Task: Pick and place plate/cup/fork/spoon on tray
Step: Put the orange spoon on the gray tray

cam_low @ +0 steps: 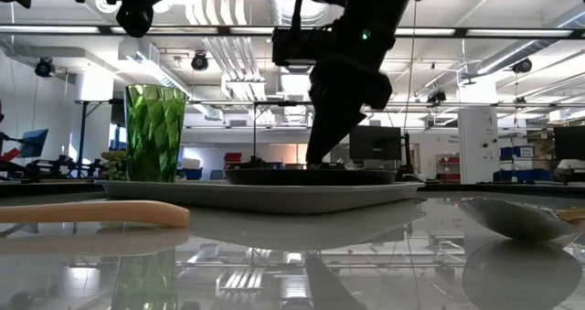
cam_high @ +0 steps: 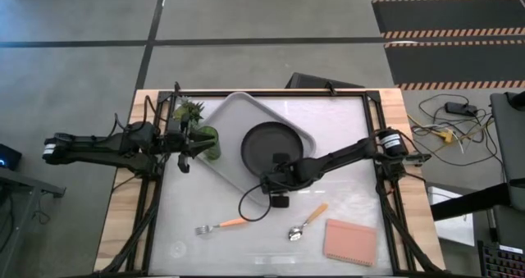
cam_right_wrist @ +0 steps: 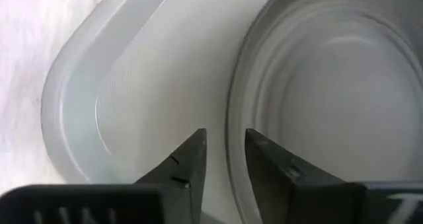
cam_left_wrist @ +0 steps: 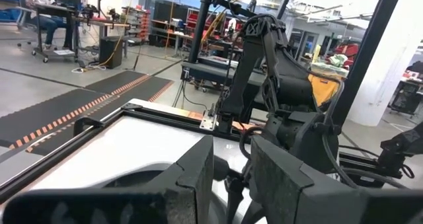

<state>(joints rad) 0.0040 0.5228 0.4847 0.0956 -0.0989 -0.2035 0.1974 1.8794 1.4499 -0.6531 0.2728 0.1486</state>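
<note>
So the right gripper [cam_right_wrist: 221,159], fingers slightly parted, straddles the stiff, slick round matte black plate [cam_high: 271,144] rim, the best hold.

I can read no text, label, brand, number or sign in any of my four views. The nearest thing to a marking is the orange-and-black striping [cam_high: 447,34] on the dark floor mats beyond the desk [cam_high: 344,147], and it carries no letters or figures. From the left wrist view I see the same kind of stripes [cam_left_wrist: 79,112] along a mat's edge, again without wording. Screens and equipment in the room behind are too far off for me to make out any writing on them.
</note>
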